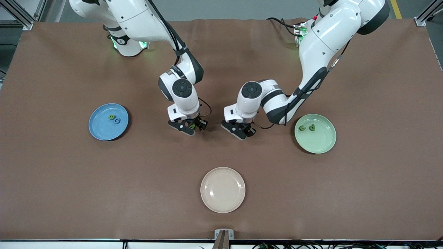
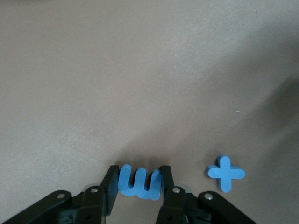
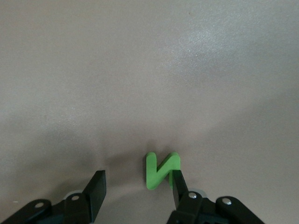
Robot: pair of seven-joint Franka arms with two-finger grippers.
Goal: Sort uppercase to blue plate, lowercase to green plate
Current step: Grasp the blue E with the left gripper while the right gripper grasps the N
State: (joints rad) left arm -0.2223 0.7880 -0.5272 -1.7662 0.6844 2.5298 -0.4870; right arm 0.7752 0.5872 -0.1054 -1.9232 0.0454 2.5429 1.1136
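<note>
Left gripper (image 2: 138, 181) pinches the blue m (image 2: 139, 182) — lift straight. Right gripper (image 3: 138, 186), jaws wide, must centre on the green N (image 3: 161, 170) before closing.

A brown mat (image 1: 69, 193) is covering the worktop (image 1: 380, 207) almost edge to edge, rippling slightly along the side nearest the robot bases. Grey floor (image 1: 225, 8) is showing past that edge, with a yellow line (image 1: 396, 8) running across one corner. Aluminium frame posts (image 1: 20, 15) are standing at two corners. Black cables (image 1: 311, 245) are trailing along the edge nearest the front camera, where a small metal bracket (image 1: 224, 235) is sitting. Even overhead light is falling softly across the surface.
</note>
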